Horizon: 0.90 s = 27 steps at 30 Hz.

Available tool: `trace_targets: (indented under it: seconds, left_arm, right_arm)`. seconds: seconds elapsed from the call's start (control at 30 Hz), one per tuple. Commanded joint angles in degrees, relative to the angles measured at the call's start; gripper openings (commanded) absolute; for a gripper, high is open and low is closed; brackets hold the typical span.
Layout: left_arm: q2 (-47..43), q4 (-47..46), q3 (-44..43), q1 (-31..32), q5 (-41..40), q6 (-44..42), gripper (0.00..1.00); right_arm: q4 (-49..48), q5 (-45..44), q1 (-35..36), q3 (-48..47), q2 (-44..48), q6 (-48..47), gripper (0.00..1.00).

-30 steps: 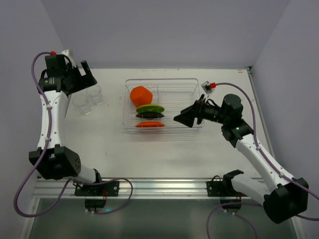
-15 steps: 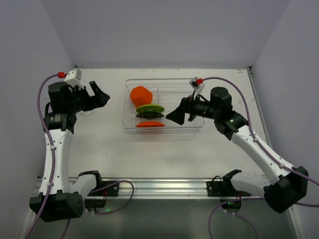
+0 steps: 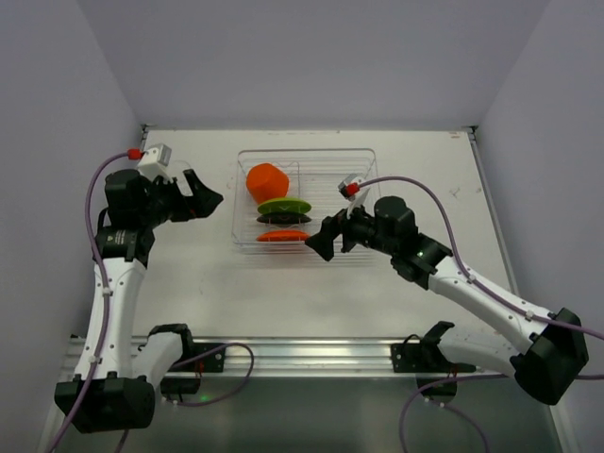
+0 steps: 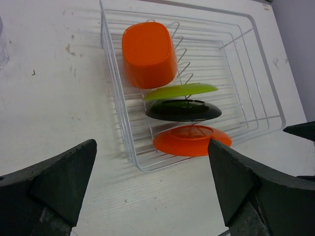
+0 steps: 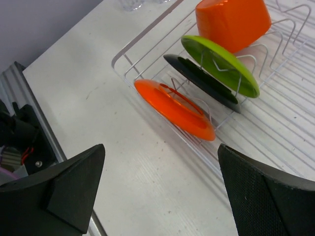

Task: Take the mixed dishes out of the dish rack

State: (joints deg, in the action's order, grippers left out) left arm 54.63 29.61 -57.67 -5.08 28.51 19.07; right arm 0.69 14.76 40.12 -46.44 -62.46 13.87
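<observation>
Left gripper (image 3: 209, 193) is wide open and holds nothing. It hovers left of the dish rack (image 3: 349, 175), its fingers pointed at the rack's left short side. Right gripper (image 3: 321, 238) is also spread wide and empty. It sits at the rack's near long rim, just right of the orange plate (image 3: 283, 235); my wrist view shows a gap between fingers and plate.

Orientation: the rack lies on the surface (image 3: 425, 160) with its long axis running left to right. All its dishes sit in the left half.
- The orange cup (image 3: 267, 180) sits at the far left corner, tilted, with its closed base up and toward my left arm.
- The lime-green plate (image 3: 284, 205), the black plate (image 3: 283, 218) and the orange plate stand on edge in the wire dividers, leaning, in a row from far to near. The orange one is nearest my bases.
- The clear tumblers (image 5: 131, 4) stand on the surface left of the rack, beyond its left short side.

Change over the last second:
- My left gripper has come away from the tumblers and swung in toward the rack.
- My right gripper has travelled from the rack's right end along to the orange plate.
- The dishes in the rack have not moved.
</observation>
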Motion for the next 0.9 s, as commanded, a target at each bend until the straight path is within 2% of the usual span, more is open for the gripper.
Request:
trace_targets:
  seconds: [0.0,0.07,0.1,0.2,0.63,0.87]
  left_arm:
    - [-2.6,-3.2,1.9,0.4,2.2,0.9,1.0]
    - [-3.0,-3.2,2.5,0.6,2.9,1.3,1.0]
    - [-3.4,-3.3,3.3,0.6,3.6,1.4,1.0]
    - [-4.7,-3.9,4.5,0.6,3.3,1.2,1.0]
    - [-5.1,-3.5,6.2,0.7,4.2,0.0,1.0]
    - [-5.7,-3.5,6.3,0.7,3.8,0.0,1.0]
  right_arm:
    - [-6.1,-7.0,1.0,-1.0,0.7,-5.1,0.99]
    - [-1.2,-9.5,1.1,-3.4,-1.4,-3.9,0.99]
    - [2.2,-9.4,1.3,-7.1,-3.0,-4.9,0.99]
    - [7.0,-8.7,2.3,-10.4,-8.3,-7.1,0.99]
    - [-3.1,-16.7,8.8,-3.7,-7.7,-15.8,0.99]
    - [-5.5,-17.7,11.0,-1.6,-6.6,-17.4,0.97]
